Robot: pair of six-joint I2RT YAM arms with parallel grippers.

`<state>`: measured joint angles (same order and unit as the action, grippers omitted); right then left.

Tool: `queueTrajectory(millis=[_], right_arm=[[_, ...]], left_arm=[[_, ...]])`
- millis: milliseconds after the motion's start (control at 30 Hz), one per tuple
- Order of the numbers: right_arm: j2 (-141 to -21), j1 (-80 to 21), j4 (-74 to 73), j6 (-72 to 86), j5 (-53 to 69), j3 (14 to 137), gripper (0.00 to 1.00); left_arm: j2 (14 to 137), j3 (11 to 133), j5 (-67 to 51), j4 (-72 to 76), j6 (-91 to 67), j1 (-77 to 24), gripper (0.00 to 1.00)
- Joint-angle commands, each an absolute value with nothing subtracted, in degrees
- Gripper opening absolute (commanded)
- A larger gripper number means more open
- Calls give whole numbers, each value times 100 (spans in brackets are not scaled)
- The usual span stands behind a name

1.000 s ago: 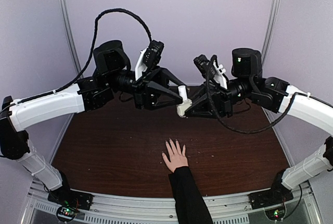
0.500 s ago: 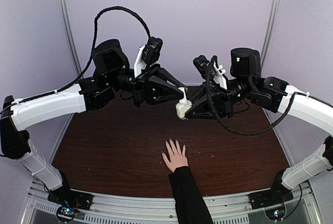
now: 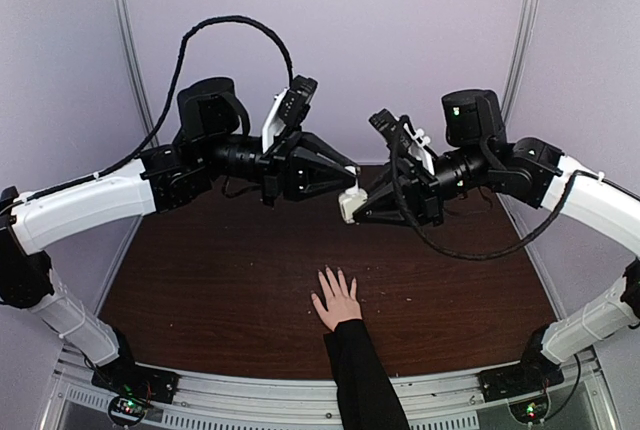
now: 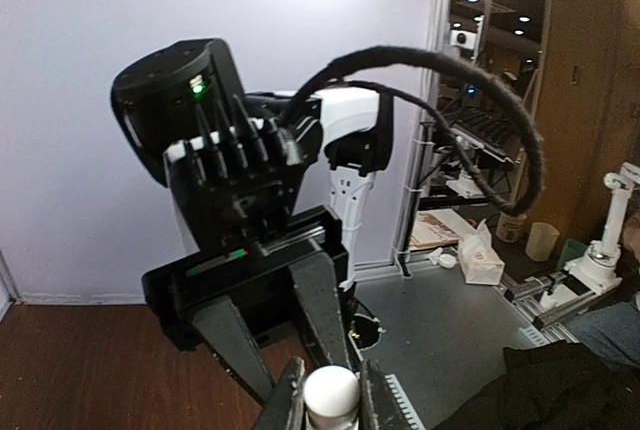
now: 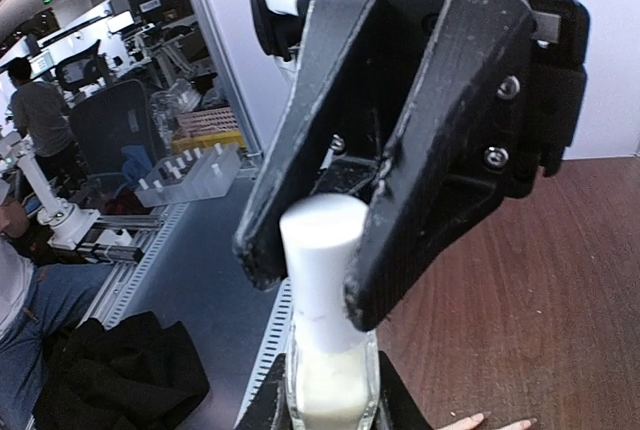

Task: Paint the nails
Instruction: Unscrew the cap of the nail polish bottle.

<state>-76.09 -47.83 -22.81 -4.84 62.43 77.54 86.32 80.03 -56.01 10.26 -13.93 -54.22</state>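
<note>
A light-skinned hand in a black sleeve lies flat on the brown table, fingers spread; its nails can be made out. High above it the two grippers meet at a small clear bottle. My right gripper is shut on the glass body of the bottle. My left gripper is shut on its white cap, which shows as the cap between the left fingers in the right wrist view. A fingertip peeks in at that view's bottom edge.
The brown table is bounded by pale lavender walls and a metal rail at the near edge. A black cable loops above the left arm, and another cable hangs under the right arm.
The left jaws have closed onto the bottle's cap. Both grippers and the bottle have kept about the same height. The hand has stayed still.
</note>
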Motion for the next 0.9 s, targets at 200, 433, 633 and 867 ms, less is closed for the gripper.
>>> queueTrajectory(millis=[200,433,633,867], right_arm=[[-7389,-4764,-2485,-757,3777,7804,0],[-7463,-4772,-2335,-814,2260,7816,0],[-7641,-4803,-1941,-895,1256,7726,0],[-7843,-4864,-1554,-1004,499,7634,0]], left_arm=[[8462,8076,-3384,420,-979,-5471,0],[8794,8430,-1506,-170,-1392,-5471,0],[9049,8483,-118,-81,-1737,-5672,0],[9590,9073,1654,-662,-2116,-5961,0]])
